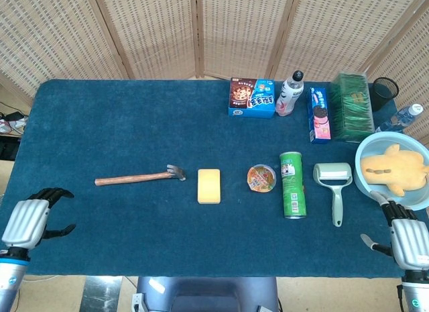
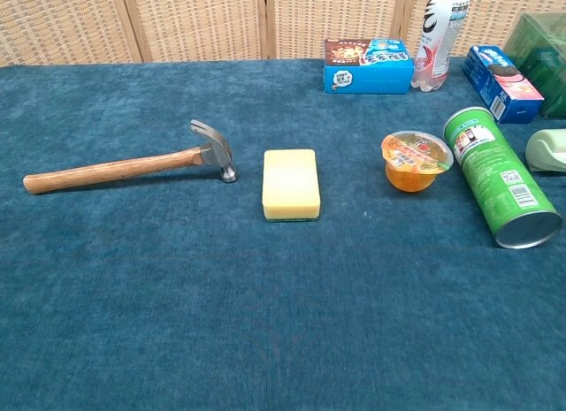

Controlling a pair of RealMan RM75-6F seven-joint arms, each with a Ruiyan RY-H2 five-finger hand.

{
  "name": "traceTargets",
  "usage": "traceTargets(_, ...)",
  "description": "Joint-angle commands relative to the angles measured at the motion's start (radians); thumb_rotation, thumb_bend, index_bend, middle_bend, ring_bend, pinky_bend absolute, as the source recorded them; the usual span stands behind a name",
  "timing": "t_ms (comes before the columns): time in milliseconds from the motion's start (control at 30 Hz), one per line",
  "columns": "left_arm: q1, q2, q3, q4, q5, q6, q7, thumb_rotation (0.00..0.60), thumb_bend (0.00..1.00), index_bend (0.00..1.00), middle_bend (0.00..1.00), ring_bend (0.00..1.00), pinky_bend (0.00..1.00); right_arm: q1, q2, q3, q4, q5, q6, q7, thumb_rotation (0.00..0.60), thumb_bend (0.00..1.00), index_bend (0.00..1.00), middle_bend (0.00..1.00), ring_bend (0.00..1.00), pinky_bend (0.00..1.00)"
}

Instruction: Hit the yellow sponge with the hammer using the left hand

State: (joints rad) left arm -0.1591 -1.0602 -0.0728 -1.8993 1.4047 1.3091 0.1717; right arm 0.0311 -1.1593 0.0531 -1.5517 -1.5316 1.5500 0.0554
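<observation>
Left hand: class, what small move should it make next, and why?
Probably reach forward toward the wooden handle of the hammer. The left hand is open and empty at the table's near edge, while the hammer lies untouched beside the yellow sponge.

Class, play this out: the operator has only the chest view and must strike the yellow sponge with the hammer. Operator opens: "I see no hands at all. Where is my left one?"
Observer: The left hand is at the table's near left corner, open, holding nothing, short of the hammer.
Operator: And the right?
Observer: The right hand sits at the near right corner, fingers apart, empty, just in front of a blue bowl.
Operator: What is in that bowl?
Observer: A yellow plush toy.
Operator: I see only a pale green edge at far right. What is it?
Observer: A lint roller, handle towards you, right of the green can.
</observation>
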Motion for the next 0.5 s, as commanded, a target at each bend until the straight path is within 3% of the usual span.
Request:
traceTargets(33,-0.064,-0.024,-0.036,0.008,-0.058,-0.074,0.035,0.600,0.13,0.35,0.34,0.27,0.37,0.001,-0.002,0.003,0.005,0.011,-0.009,0.000,0.600,0.18,0.17,0.22,0.29,0.28)
traceTargets(200,-0.171,-0.089,-0.093,0.044,-0.174,-0.176,0.113,0.600,0.16,0.35,0.34,0.27,0.39,-0.002,-0.010,0.010,0.014,0.035,-0.016,0.002,0.600,0.18,0.17,0.22,0.29,0.28)
traceTargets(500,-0.308,-0.214,-0.160,0.126,-0.320,-0.249,0.208,0.600,0.18,0.40,0.34,0.27,0.39,0.000,-0.015,0.019,0.018,0.057,-0.030,-0.007,0.600,0.18,0.17,0.22,0.29,0.28)
